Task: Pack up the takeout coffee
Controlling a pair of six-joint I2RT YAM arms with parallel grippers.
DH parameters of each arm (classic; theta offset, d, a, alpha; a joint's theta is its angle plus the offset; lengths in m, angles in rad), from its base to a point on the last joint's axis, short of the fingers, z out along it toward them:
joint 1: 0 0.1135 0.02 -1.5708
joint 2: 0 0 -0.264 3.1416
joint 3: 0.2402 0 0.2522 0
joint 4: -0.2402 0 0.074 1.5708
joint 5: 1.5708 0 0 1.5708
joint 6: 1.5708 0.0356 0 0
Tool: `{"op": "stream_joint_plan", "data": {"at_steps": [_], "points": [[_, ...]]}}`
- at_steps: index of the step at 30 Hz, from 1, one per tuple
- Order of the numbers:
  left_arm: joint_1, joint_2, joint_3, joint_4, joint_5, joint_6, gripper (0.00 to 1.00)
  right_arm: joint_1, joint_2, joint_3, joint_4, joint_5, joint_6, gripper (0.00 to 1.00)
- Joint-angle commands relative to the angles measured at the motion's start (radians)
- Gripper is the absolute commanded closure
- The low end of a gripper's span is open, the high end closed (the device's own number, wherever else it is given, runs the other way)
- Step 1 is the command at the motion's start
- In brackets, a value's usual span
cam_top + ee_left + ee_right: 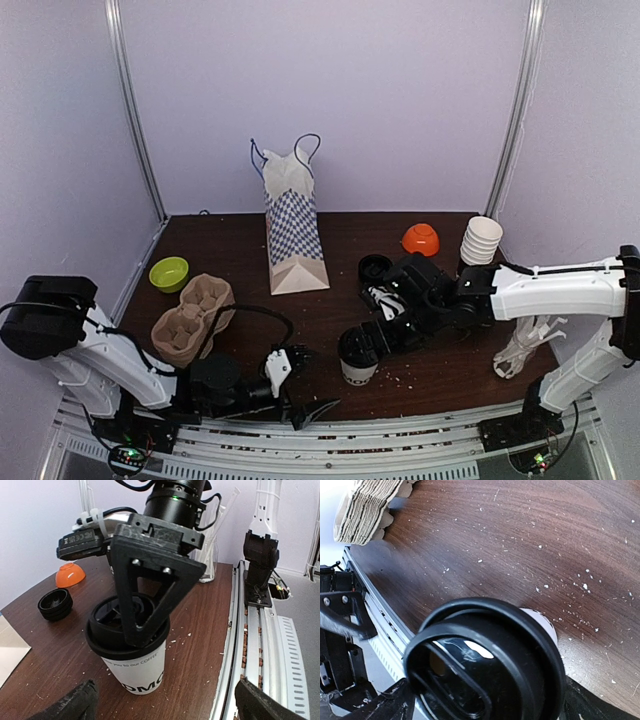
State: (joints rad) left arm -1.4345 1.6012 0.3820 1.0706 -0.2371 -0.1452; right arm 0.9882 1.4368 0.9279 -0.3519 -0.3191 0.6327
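Bits and pieces around the dark wooden table (440,375)!
We see a checked paper bag (293,235) upright at the back, a green bowl (169,273) just beside a cardboard cup carrier (193,318) on the left, and an orange bowl (421,239) near stacked paper cups (481,241) on the right.

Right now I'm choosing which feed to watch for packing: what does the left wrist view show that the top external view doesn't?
Only the left wrist view shows readable lettering on the takeout coffee. Only the top external view shows the whole paper bag, the cardboard carriers, the green bowl and the stack of cups. Both show the takeout coffee itself, the orange bowl and the spare black lids.
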Motion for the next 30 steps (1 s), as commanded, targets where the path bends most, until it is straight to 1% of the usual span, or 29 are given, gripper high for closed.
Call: {"op": "stream_joint_plan", "data": {"at_steps": [1, 8, 11, 14, 17, 21, 26, 30], "points": [[-0.004, -0.061, -0.018, -0.031, -0.055, -0.053, 0.02, 0.009, 0.002, 0.051, -0.046, 0.003, -0.019, 0.00], [-0.004, -0.114, -0.009, -0.098, -0.099, -0.076, 0.02, 0.013, -0.041, 0.087, -0.061, -0.016, -0.007, 0.00], [-0.003, -0.166, 0.005, -0.147, -0.146, -0.105, 0.02, 0.010, -0.098, 0.108, -0.069, 0.026, -0.003, 0.00], [0.003, -0.216, 0.023, -0.188, -0.154, -0.132, 0.02, -0.006, -0.146, 0.072, -0.046, 0.054, 0.009, 0.00], [0.024, -0.246, 0.051, -0.236, -0.123, -0.182, 0.03, -0.023, -0.186, -0.009, 0.028, 0.062, 0.044, 0.00], [0.055, -0.247, 0.108, -0.307, -0.061, -0.266, 0.05, -0.039, -0.263, -0.135, 0.152, 0.126, 0.100, 0.01], [0.126, -0.186, 0.216, -0.436, 0.076, -0.387, 0.14, -0.065, -0.308, -0.247, 0.251, 0.161, 0.169, 0.10], [0.192, -0.137, 0.248, -0.450, 0.180, -0.499, 0.19, -0.074, -0.340, -0.310, 0.328, 0.156, 0.221, 0.14]]}}
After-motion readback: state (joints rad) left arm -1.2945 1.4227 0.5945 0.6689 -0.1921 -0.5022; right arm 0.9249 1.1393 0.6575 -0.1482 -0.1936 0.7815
